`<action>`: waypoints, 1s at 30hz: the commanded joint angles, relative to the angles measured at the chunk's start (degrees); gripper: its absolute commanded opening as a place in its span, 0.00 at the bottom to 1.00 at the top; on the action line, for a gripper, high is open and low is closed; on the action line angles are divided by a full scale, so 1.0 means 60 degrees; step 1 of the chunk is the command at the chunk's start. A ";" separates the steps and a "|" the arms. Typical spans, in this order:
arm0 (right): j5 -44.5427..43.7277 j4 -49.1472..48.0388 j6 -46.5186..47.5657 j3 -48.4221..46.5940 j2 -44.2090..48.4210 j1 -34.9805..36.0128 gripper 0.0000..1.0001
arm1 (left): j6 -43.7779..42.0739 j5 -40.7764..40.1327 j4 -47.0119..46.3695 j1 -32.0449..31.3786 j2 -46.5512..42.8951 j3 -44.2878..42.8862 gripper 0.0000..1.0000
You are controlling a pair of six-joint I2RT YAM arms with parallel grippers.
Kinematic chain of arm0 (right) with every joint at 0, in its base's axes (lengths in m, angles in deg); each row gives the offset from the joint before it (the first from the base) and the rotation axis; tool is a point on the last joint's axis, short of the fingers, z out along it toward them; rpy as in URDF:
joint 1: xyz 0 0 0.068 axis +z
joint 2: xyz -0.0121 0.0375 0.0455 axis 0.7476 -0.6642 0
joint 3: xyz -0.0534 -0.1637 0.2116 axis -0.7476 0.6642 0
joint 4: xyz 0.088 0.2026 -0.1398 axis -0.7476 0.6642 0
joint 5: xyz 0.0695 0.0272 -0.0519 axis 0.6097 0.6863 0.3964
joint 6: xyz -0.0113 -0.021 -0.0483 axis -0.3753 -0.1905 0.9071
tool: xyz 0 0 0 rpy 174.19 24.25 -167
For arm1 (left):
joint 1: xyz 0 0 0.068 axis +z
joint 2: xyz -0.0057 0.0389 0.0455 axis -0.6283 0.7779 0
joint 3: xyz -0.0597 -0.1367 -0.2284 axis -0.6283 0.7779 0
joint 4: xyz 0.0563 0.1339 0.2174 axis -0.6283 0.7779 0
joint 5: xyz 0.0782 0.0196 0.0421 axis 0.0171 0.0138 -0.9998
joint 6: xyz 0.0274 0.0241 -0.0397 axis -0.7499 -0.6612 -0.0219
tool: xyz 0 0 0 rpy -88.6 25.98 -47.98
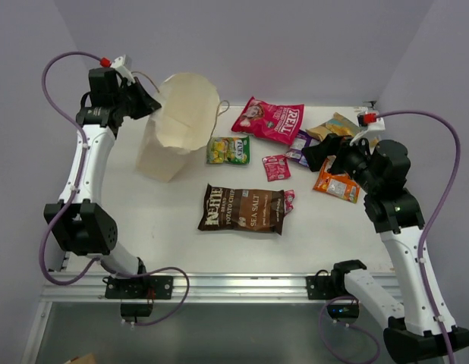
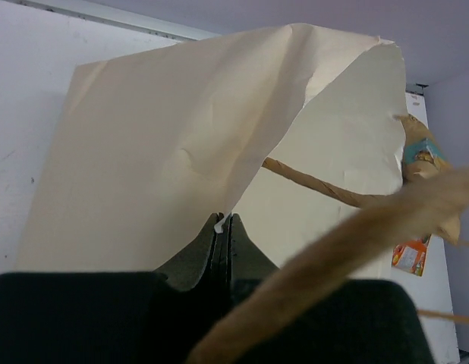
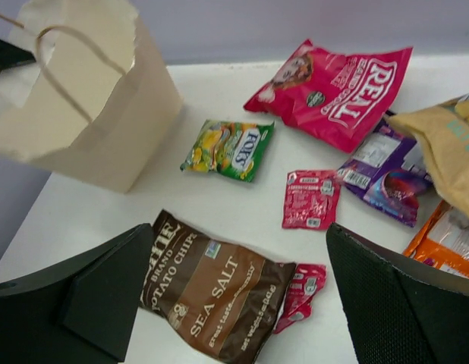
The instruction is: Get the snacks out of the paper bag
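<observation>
One upright paper bag (image 1: 174,133), mouth upward, rim in the tight left gripper (image 2: 223,227); right gripper (image 3: 246,292) wide, empty

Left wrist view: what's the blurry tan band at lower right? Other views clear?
Left wrist: the string handle, too near the lens, out of focus; the paper bag behind is sharp. Right wrist: brown chip bag lettering readable. Top external: even light, soft shadows.
</observation>
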 commanded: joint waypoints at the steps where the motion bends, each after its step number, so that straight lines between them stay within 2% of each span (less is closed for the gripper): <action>1: 0.0940 -0.0027 -0.0198 0.0172 0.0033 0.0014 0.99 | 0.0544 0.0921 -0.0826 0.0339 0.0392 -0.0002 0.00; 7: 0.1029 0.0061 0.0081 0.0304 -0.0054 0.0014 0.99 | 0.0282 0.1024 -0.0550 0.1233 0.1182 -0.0206 0.01; 14: 0.1014 0.0061 0.0154 0.0436 -0.0113 0.0014 0.99 | -0.0773 0.0131 0.0754 0.1585 0.1799 -0.1714 0.15; 19: 0.1072 0.0090 0.0183 0.0392 -0.0113 0.0014 0.99 | -0.1154 -0.0587 0.1224 0.1819 0.1580 -0.1804 0.25; 25: 0.1145 0.0046 0.0169 0.0465 -0.0143 0.0014 0.99 | -0.1462 -0.0955 0.1591 0.2084 0.1214 -0.1687 0.42; 28: 0.1204 0.0032 0.0169 0.0465 -0.0157 0.0014 0.99 | -0.1492 -0.0691 0.1503 0.2098 0.1023 -0.1570 0.60; 30: 0.1263 0.0017 0.0169 0.0480 -0.0128 0.0014 0.99 | -0.1492 -0.0676 0.1532 0.2098 0.0907 -0.1569 0.67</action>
